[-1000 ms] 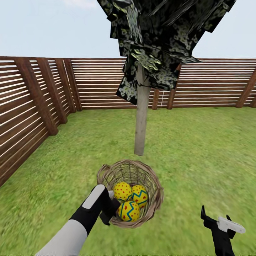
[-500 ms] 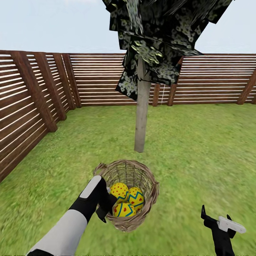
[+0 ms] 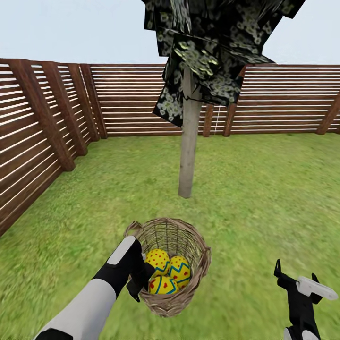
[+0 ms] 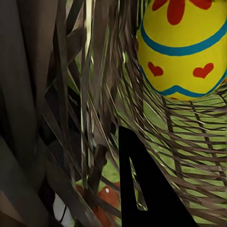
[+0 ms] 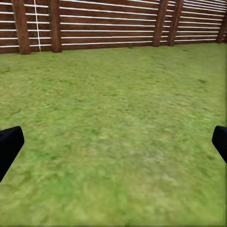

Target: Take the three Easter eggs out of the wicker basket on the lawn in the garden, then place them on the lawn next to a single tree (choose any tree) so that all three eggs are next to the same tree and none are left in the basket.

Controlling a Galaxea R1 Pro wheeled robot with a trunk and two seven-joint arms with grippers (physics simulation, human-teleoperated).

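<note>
Below the tree (image 3: 187, 156), at its six o'clock, your left gripper (image 3: 137, 278) pinches the wicker basket (image 3: 198, 278) wall, three eggs (image 3: 165, 274) inside. Tilt it and they roll. Right gripper (image 3: 302, 288) gapes empty.

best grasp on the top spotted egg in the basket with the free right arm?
Probably take the red-dotted egg across its middle, coming straight down through the wicker basket's open mouth. It sits uppermost of the three, near the left wall; the left gripper is at that rim, so approach from the right gripper's side. The rounded shell likely suits a wide, centred pinch.
</note>
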